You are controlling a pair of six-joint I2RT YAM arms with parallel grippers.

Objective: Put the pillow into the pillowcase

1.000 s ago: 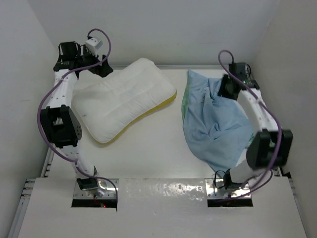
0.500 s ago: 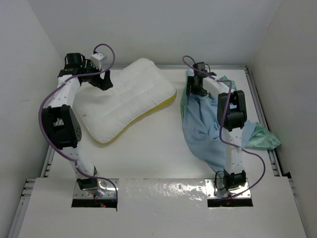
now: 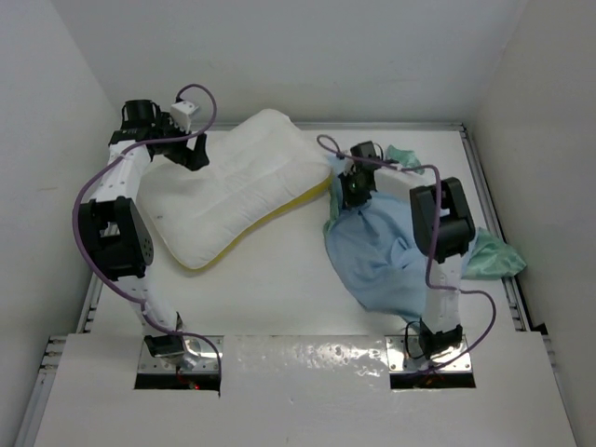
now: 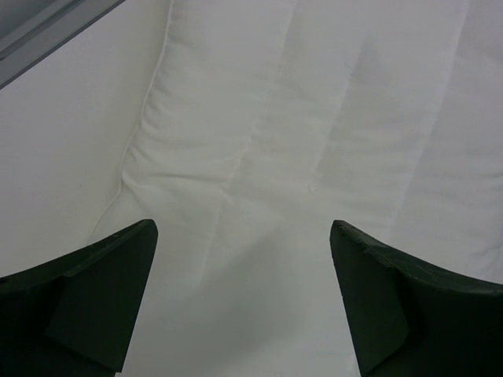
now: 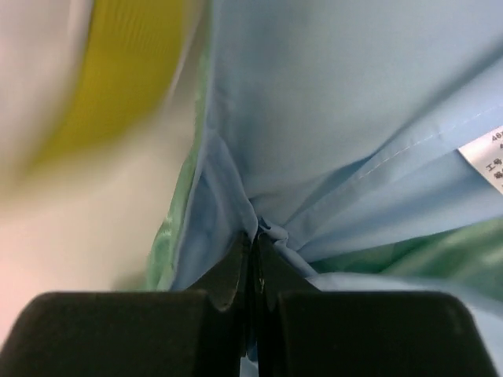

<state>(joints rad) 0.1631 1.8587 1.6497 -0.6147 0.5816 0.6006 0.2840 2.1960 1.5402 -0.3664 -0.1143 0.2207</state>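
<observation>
The pillow (image 3: 233, 191) lay on the table (image 3: 279, 298) toward 10 o'clock from its middle, its length running from 7 to 1 o'clock, with the yellow piping (image 3: 279, 209) showing along its 5 o'clock edge; the left arm (image 3: 116, 233) reached over the pillow's 10 o'clock corner; the left jaws stood spread wide over the quilted white surface, gripping nothing; whether the fingers (image 4: 102, 290) touched it could not be told; the pillowcase (image 3: 382, 256) lay crumpled toward 4 o'clock, light blue face up, with sea-green folds (image 3: 494, 256) reaching the table's 3 o'clock edge; the right arm (image 3: 438, 223) bent back over it; the right jaws were pressed together, pinching a fold of blue cloth at the case's 11 o'clock corner, just beside the pillow's 3 o'clock end; a white label (image 5: 483, 161) showed on the cloth in the right wrist view.
</observation>
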